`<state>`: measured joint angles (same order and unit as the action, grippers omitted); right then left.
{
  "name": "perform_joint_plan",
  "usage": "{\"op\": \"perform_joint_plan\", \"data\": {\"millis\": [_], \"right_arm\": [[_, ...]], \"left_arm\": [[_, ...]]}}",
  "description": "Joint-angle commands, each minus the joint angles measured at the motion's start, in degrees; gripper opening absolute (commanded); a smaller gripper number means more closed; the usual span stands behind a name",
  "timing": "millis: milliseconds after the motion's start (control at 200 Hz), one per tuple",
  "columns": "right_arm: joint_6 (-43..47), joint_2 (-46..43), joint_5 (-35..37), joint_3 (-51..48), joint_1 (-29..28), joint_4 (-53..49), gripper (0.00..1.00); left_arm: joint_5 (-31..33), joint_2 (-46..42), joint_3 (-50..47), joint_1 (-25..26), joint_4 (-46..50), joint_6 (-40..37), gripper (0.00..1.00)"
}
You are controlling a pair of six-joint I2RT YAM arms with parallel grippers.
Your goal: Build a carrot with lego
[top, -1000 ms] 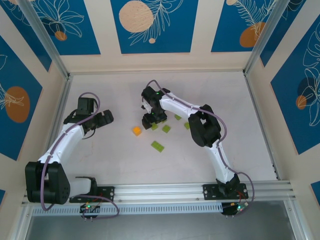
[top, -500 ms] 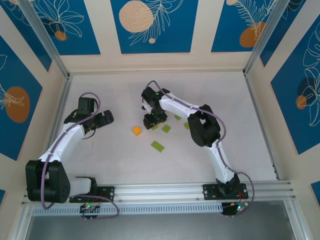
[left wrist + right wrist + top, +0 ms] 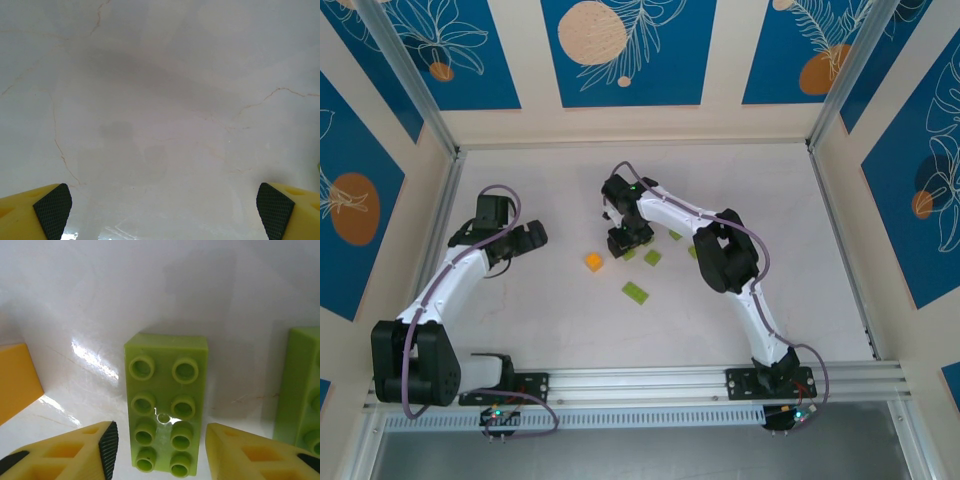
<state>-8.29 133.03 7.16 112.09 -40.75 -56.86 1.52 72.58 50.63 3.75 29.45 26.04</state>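
Right hand (image 3: 159,445) low at mid-table, fingers apart, straddling a lime-green eight-stud brick (image 3: 165,400) that lies flat, studs up. It is not clamped; a gap shows on one side. Orange brick (image 3: 593,261) lies just beside, toward the left edge. Other green lego (image 3: 636,292) lies loose nearby. Left hand (image 3: 530,237) is spread wide over bare table (image 3: 160,100) nearer the left edge, grasping nothing.

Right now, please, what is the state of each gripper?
Left gripper: open, holding nothing.
Right gripper: open, jaws on both sides of the lime-green brick, not yet gripping it.
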Motion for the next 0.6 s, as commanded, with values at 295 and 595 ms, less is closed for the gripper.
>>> {"op": "perform_joint_plan", "data": {"millis": [295, 595], "right_arm": [[-0.2, 1.7, 0.0, 1.2, -0.6, -0.8, 0.48], [-0.3, 1.4, -0.4, 1.0, -0.6, -1.3, 0.33]], "left_arm": [[-0.5, -0.1, 1.4, -0.9, 1.0, -0.2, 0.97], [-0.5, -0.2, 1.4, -0.9, 1.1, -0.2, 0.97]]}}
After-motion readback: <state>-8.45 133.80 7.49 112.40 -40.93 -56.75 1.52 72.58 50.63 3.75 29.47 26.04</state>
